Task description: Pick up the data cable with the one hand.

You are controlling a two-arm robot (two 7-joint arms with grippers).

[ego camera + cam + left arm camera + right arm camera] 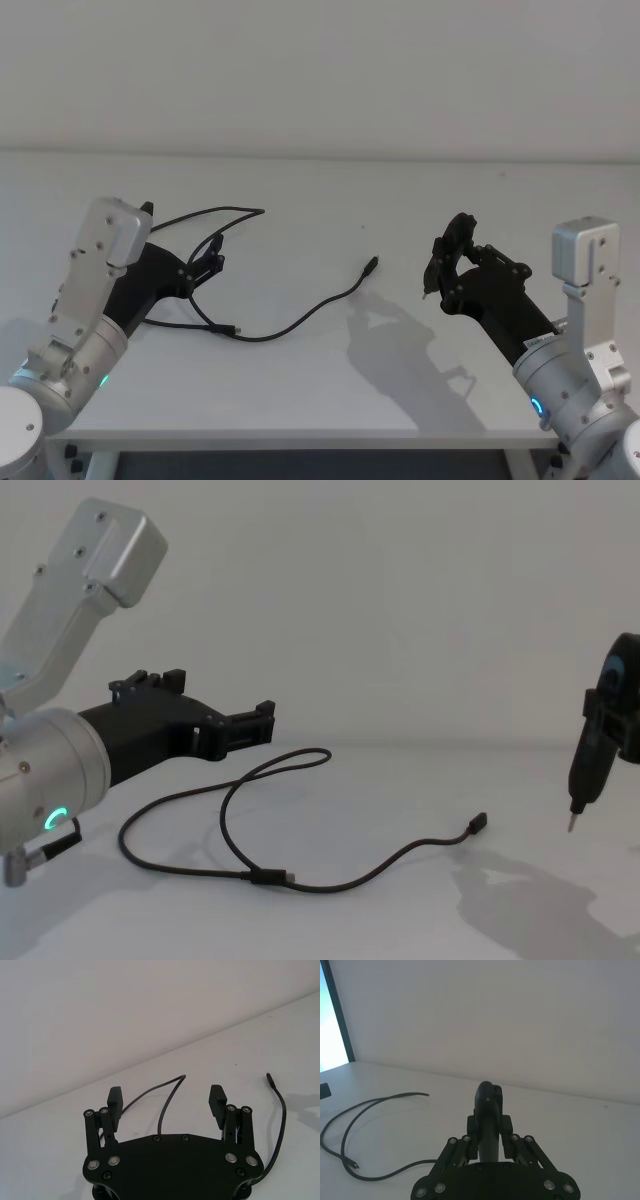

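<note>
A white bench (330,400) runs from side to side, with a plain wall behind it.

The left arm reaches in over the bench's left side. Its gripper (212,252) is the black, angular, two-finger one on a thick silver wrist with a green ring. It is held above the surface with its fingers (115,1100) spread wide and nothing between them.

The right gripper (450,255) hangs raised over the bench's right side, well apart from the cable. Its fingers are drawn together on a black tool whose thin metal tip points down.

The data cable (300,322) lies loose on the bench, mostly on the left half. Its looped part sits under and just ahead of the left gripper, and it is not touching the gripper. In the left wrist view two strands run along the surface out from between the spread fingers, toward the bench's rear edge. From the loop the cord curves along near the front edge, then bends up toward the middle of the bench. It ends there in a small black plug (371,265), between the two grippers.
</note>
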